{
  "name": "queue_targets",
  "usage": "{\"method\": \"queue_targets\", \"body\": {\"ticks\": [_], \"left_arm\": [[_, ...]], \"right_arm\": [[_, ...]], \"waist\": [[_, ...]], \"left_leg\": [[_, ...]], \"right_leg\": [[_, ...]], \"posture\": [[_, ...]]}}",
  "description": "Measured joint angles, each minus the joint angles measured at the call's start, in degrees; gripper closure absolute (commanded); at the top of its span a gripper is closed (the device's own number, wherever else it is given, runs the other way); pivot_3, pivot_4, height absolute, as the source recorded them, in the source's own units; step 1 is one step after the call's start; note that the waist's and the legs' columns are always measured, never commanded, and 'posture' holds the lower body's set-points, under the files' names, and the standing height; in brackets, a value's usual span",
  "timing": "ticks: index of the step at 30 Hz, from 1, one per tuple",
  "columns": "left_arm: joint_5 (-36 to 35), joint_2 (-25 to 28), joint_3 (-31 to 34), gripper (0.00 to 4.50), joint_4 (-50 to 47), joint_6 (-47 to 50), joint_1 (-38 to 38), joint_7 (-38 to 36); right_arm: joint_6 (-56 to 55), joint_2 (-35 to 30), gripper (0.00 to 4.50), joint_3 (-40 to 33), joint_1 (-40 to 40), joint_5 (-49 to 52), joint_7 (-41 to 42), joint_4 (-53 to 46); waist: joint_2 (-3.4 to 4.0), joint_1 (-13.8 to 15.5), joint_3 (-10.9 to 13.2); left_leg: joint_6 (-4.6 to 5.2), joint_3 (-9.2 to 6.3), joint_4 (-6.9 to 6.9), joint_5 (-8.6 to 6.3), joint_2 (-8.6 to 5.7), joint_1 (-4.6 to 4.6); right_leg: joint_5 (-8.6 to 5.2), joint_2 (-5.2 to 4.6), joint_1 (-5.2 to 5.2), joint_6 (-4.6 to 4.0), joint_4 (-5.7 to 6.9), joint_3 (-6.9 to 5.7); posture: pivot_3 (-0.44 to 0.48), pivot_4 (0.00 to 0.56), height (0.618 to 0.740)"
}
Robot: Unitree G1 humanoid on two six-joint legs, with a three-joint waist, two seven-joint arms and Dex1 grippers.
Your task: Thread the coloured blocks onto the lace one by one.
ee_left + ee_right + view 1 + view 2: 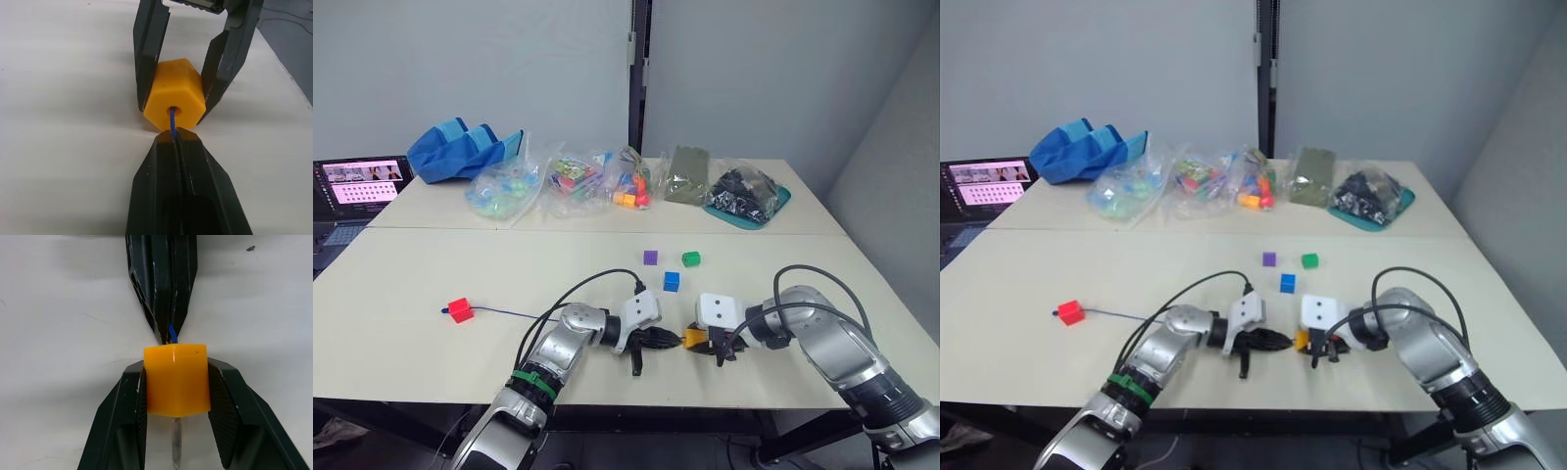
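Note:
An orange-yellow block (173,100) sits low over the table near its front edge, with my right gripper (177,367) shut on its two sides. My left gripper (175,139) is shut on the thin blue lace (172,120), tip to the block's hole, and the lace enters that hole. A pale stiff tip (176,443) sticks out of the block's far side. In the left eye view the lace (504,313) trails left to a red block (460,309). Purple (650,257), green (691,258) and blue (672,281) blocks lie loose just behind the grippers.
Clear bags of mixed toys (578,181), a blue cloth bag (460,149), a green bundle (685,174) and a teal tray (781,201) of dark parts line the table's back. A laptop (357,186) stands far left. Black cables (578,289) loop over both arms.

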Motion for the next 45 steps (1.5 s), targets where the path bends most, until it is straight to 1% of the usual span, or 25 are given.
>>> {"method": "queue_targets", "body": {"ticks": [2, 8, 10, 12, 14, 15, 16, 17, 19, 23, 26, 29, 31, 32, 37, 39, 40, 45], "left_arm": [[0.2, -0.2, -0.1, 4.5, 0.2, 0.0, -0.1, 0.2], [-0.1, 1.2, -0.2, 2.71, -1.1, 2.2, -0.4, -1.0], [-0.3, 1.7, -0.3, 2.06, -1.8, 3.2, -0.4, -1.9], [-0.5, 2.8, -0.3, 1.35, -2.8, 4.3, -0.6, -2.9], [-0.5, 3.7, 0.0, 0.77, -3.2, 4.4, -0.7, -3.2], [-0.5, 3.8, 0.0, 0.39, -3.2, 4.2, -0.7, -3.3], [-0.5, 4.0, 0.1, 0.1, -3.2, 3.9, -0.7, -3.3], [-0.4, 3.8, 0.1, 0.04, -3.2, 3.6, -0.7, -3.4], [-0.5, 2.5, 0.1, 0.04, -2.8, 2.2, -0.8, -3.5], [-0.4, 0.3, 0.0, 0.04, -1.0, 0.9, -1.1, -3.5], [-0.2, -2.5, -0.1, 0.04, 1.9, -1.0, -2.1, -2.3], [0.0, -3.9, -0.3, 0.04, 4.7, -3.3, -3.3, -1.3], [0.9, -4.4, -1.0, 0.59, 6.7, -3.9, -4.1, -1.1], [1.6, -4.4, -1.3, 0.79, 7.5, -4.1, -4.4, -0.8], [2.1, -4.1, -1.5, 2.52, 8.7, -5.0, -5.1, -1.5], [1.9, -3.7, -1.5, 3.14, 8.7, -5.0, -5.1, -2.2], [2.0, -3.6, -1.5, 3.2, 8.6, -5.0, -5.1, -2.5], [2.0, -3.3, -1.5, 3.2, 8.0, -4.6, -4.9, -3.2]], "right_arm": [[0.2, -0.1, 3.31, 0.0, 0.0, 0.0, 0.0, 0.0], [0.7, 0.0, 3.31, 0.0, 0.0, 0.1, -0.1, -0.2], [1.5, 0.1, 2.27, 0.0, -0.1, 0.3, -0.1, -0.4], [3.2, 0.4, 1.57, 0.0, 0.1, 1.8, 0.5, -0.5], [4.9, 0.3, 0.97, -0.1, 0.4, 2.8, 0.8, -1.4], [5.4, 0.2, 0.59, -0.2, 0.5, 3.3, 0.8, -1.9], [5.8, -0.2, 0.26, -0.4, 0.5, 3.9, 0.9, -2.7], [6.1, -0.7, 0.03, -0.8, 0.7, 4.5, 0.9, -3.4], [7.6, -3.1, 0.03, -3.0, 2.0, 5.7, 0.9, -5.2], [10.5, -7.5, 0.03, -7.6, 4.1, 8.3, 1.2, -7.9], [11.7, -9.4, 0.03, -9.9, 6.0, 9.4, 0.6, -9.5], [11.5, -10.1, 0.03, -11.1, 7.6, 9.8, -0.6, -9.6], [10.4, -10.3, 0.0, -11.3, 8.7, 9.1, -2.0, -9.5], [9.9, -10.3, 0.0, -11.3, 8.7, 8.9, -2.6, -9.5], [6.6, -10.3, 0.0, -10.9, 8.8, 6.9, -5.1, -9.3], [5.3, -9.9, 0.0, -10.6, 9.0, 6.6, -5.6, -8.9], [4.8, -9.5, 0.0, -10.2, 9.0, 6.3, -5.7, -8.5], [3.0, -7.8, 0.0, -8.2, 8.9, 5.5, -6.1, -6.6]], "waist": [[0.0, 0.0, 0.0], [0.0, 0.0, 0.0], [0.0, 0.0, 0.0], [0.0, 0.0, 0.0], [0.0, 0.0, 0.0], [0.0, 0.0, 0.0], [0.0, 0.0, 0.0], [0.0, 0.0, 0.0], [-0.01, 0.6, 0.0], [-0.01, 0.5, 0.0], [-0.02, 0.2, 0.0], [-0.02, -0.1, 0.0], [-0.02, -0.2, 0.0], [-0.02, -0.3, 0.0], [-0.02, -0.1, 0.0], [-0.02, 0.0, 0.0], [-0.02, 0.0, 0.0], [-0.02, 0.0, 0.0]], "left_leg": [[0.0, 0.0, 0.01, 0.0, 0.0, 0.0], [0.0, 0.0, 0.01, 0.0, 0.0, 0.0], [0.0, 0.0, 0.0, 0.0, 0.0, 0.0], [0.0, 0.0, -0.01, 0.0, 0.0, -0.01], [0.0, 0.0, -0.01, 0.0, 0.0, -0.02], [0.0, 0.0, -0.01, 0.0, 0.0, -0.02], [0.0, 0.0, 0.0, 0.0, 0.0, -0.04], [0.0, 0.0, 0.0, 0.0, 0.0, -0.05], [0.0, 0.0, 0.03, 0.0, -0.02, -0.11], [0.01, 0.0, 0.02, -0.01, -0.03, -0.11], [0.01, 0.0, 0.02, -0.01, -0.03, -0.11], [0.02, 0.0, 0.02, -0.01, -0.03, -0.1], [0.02, 0.0, 0.0, -0.01, -0.03, -0.1], [0.02, 0.0, 0.0, -0.01, -0.03, -0.1], [0.01, 0.0, 0.0, -0.01, -0.03, -0.1], [0.01, 0.0, 0.0, -0.01, -0.03, -0.1], [0.01, 0.0, 0.0, -0.01, -0.03, -0.1], [0.01, 0.0, 0.0, -0.01, -0.03, -0.1]], "right_leg": [[0.0, 0.0, 0.01, 0.0, 0.0, 0.0], [0.0, 0.0, 0.0, 0.0, 0.0, 0.0], [0.0, 0.0, -0.01, 0.0, 0.0, 0.0], [0.0, 0.0, -0.03, 0.0, 0.01, 0.0], [0.0, 0.0, -0.04, 0.0, 0.01, 0.0], [0.0, 0.0, -0.04, 0.0, 0.01, 0.0], [0.0, 0.0, -0.04, 0.0, 0.0, 0.0], [0.0, 0.0, -0.04, 0.0, 0.0, 0.0], [0.0, -0.04, -0.04, 0.01, -0.04, 0.0], [0.01, -0.04, -0.06, 0.02, -0.06, 0.0], [0.01, -0.04, -0.06, 0.02, -0.06, 0.0], [0.01, -0.04, -0.07, 0.02, -0.06, 0.0], [0.01, -0.04, -0.08, 0.02, -0.06, 0.0], [0.01, -0.04, -0.08, 0.02, -0.06, 0.0], [0.01, -0.04, -0.07, 0.02, -0.06, 0.0], [0.01, -0.04, -0.06, 0.02, -0.06, 0.0], [0.01, -0.04, -0.06, 0.02, -0.06, 0.0], [0.01, -0.04, -0.06, 0.02, -0.06, 0.0]], "posture": [[0.0, 0.15, 0.717], [0.0, 0.15, 0.717], [0.0, 0.15, 0.717], [0.0, 0.15, 0.717], [0.0, 0.15, 0.717], [0.0, 0.15, 0.717], [0.0, 0.15, 0.717], [0.0, 0.15, 0.717], [0.0, 0.15, 0.717], [0.0, 0.15, 0.717], [0.0, 0.15, 0.717], [0.0, 0.15, 0.717], [0.0, 0.15, 0.717], [0.0, 0.15, 0.717], [0.0, 0.15, 0.717], [0.0, 0.15, 0.717], [0.0, 0.15, 0.717], [0.0, 0.15, 0.717]]}}
